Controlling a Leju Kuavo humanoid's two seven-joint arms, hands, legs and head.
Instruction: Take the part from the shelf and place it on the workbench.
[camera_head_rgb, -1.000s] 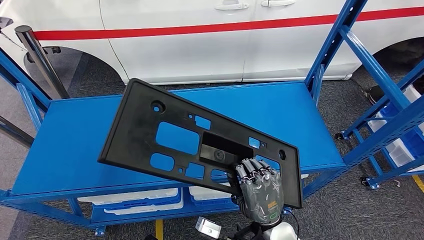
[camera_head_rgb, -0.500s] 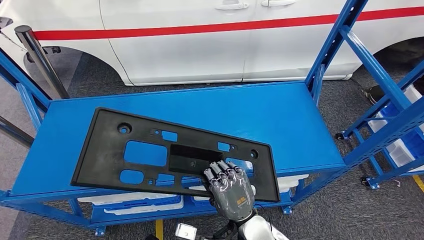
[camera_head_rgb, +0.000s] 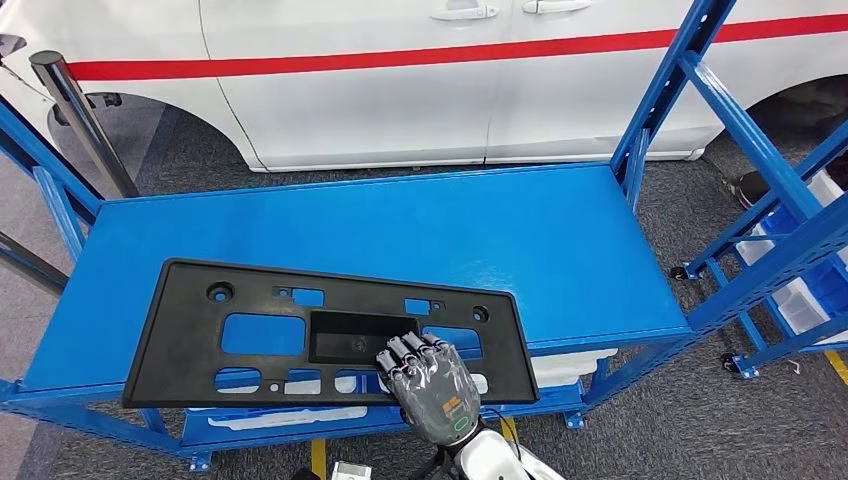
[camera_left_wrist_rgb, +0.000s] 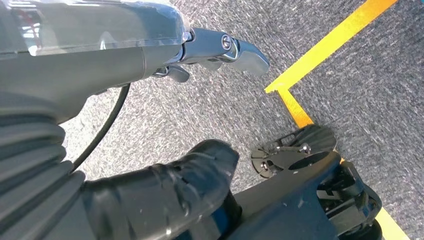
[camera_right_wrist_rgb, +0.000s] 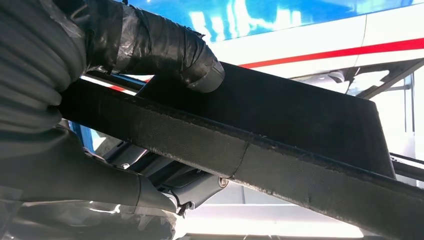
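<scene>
Placement is the step in hand: the flat black plastic panel with rectangular cut-outs (camera_head_rgb: 320, 335) lies nearly level over the near part of the blue metal workbench top (camera_head_rgb: 480, 230), its near long edge reaching out past the bench's front rail. Whether its underside already rests on the blue surface cannot be told from the head view. The right hand (camera_head_rgb: 432, 385) grips the panel at that near edge, fingers (camera_head_rgb: 412, 352) curled over the top face beside the central recess; in the right wrist view the taped thumb (camera_right_wrist_rgb: 170, 50) presses one face of the edge and the fingers clamp the other.

To finish well, the hand should keep the panel level, settle it until the far edge and the middle bear on the bench, and push it a little farther in, so that more of it is supported before release. The overhang is the risk: letting go with the weight toward the front could tip the panel off. Fingers should open gently and draw back toward the robot without dragging the edge.

The left hand (camera_left_wrist_rgb: 150, 70) hangs over grey carpet with a yellow floor line (camera_left_wrist_rgb: 325, 50); it holds nothing, though how its fingers lie I cannot tell.
</scene>
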